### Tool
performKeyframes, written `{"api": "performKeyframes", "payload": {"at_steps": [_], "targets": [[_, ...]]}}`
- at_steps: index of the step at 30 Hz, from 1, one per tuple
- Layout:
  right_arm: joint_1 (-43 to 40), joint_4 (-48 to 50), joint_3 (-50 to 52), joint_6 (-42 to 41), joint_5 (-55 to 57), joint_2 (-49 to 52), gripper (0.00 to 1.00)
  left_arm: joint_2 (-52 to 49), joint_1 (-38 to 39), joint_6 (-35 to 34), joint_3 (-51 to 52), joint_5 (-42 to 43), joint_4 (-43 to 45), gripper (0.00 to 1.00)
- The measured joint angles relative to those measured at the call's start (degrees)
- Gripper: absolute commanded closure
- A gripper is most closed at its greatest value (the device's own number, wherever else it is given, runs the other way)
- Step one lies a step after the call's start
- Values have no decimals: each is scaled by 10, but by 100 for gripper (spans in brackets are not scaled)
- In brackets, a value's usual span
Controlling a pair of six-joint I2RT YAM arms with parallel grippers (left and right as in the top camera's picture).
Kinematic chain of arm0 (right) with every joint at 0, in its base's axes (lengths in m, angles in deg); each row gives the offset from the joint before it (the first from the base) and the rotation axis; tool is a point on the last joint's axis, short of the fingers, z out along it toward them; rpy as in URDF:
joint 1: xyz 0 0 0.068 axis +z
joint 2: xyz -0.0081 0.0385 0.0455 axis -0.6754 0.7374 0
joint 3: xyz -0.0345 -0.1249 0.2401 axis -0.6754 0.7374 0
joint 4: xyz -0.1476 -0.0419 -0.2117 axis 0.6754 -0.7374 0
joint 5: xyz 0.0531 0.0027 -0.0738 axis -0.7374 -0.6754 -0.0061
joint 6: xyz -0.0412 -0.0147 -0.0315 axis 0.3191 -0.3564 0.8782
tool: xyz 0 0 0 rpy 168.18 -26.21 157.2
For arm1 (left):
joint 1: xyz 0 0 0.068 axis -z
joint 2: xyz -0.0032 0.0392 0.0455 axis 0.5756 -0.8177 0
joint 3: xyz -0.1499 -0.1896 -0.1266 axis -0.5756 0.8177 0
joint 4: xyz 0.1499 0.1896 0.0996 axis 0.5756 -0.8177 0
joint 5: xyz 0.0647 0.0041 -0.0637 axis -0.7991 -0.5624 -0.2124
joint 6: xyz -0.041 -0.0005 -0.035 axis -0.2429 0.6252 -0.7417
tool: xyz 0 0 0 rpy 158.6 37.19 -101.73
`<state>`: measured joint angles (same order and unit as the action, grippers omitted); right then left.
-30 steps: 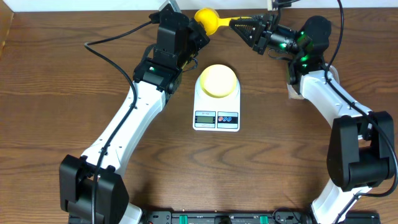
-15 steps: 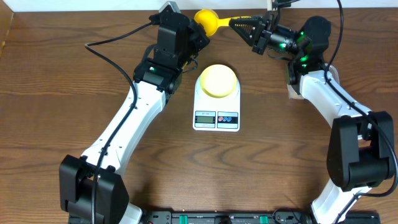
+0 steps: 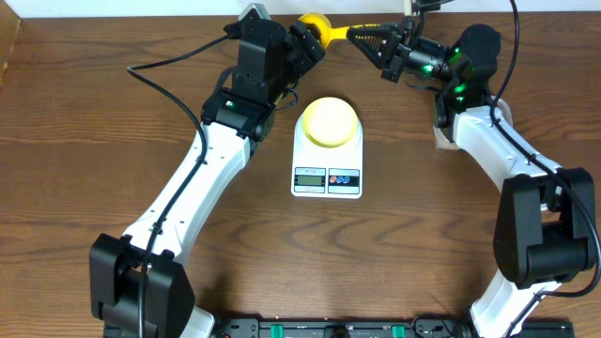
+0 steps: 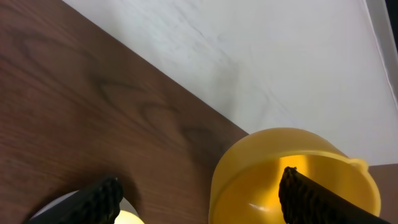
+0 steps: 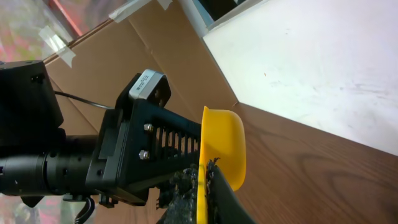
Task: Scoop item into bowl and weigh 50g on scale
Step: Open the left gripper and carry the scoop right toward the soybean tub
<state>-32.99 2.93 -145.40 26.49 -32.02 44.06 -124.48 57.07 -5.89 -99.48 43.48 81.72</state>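
The pale yellow bowl (image 3: 329, 121) sits on the white scale (image 3: 327, 174), mid-table. My right gripper (image 3: 357, 37) (image 5: 204, 171) is shut on the handle of a bright yellow scoop (image 3: 317, 25) (image 5: 225, 148), held level above the table's far edge. My left gripper (image 3: 306, 45) (image 4: 200, 182) stands open right at the scoop's cup (image 4: 292, 177); one finger (image 4: 311, 199) overlaps the cup, the other finger (image 4: 96, 200) is off to its side. The cup looks empty from here. The item is out of view.
A white wall or board (image 4: 261, 56) runs along the table's far edge behind the scoop. A tan object (image 3: 445, 141) lies partly under the right arm. Bare wooden tabletop (image 3: 394, 263) surrounds the scale.
My left gripper has gone from shut to open, and its fingers now spread across part of the scoop's cup. The right gripper has kept its hold on the handle in the same place.
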Motion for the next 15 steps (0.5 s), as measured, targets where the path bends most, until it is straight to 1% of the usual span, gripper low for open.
{"api": "performKeyframes", "payload": {"at_steps": [9, 14, 15], "targets": [[-7, -16, 0, 21, 1, 0, 99, 0, 0, 0, 0, 0, 0, 17], [-26, -114, -1, 79, 26, 0, 99, 0, 0, 0, 0, 0, 0, 17], [-29, -122, -1, 88, 30, 0, 99, 0, 0, 0, 0, 0, 0, 17]]}}
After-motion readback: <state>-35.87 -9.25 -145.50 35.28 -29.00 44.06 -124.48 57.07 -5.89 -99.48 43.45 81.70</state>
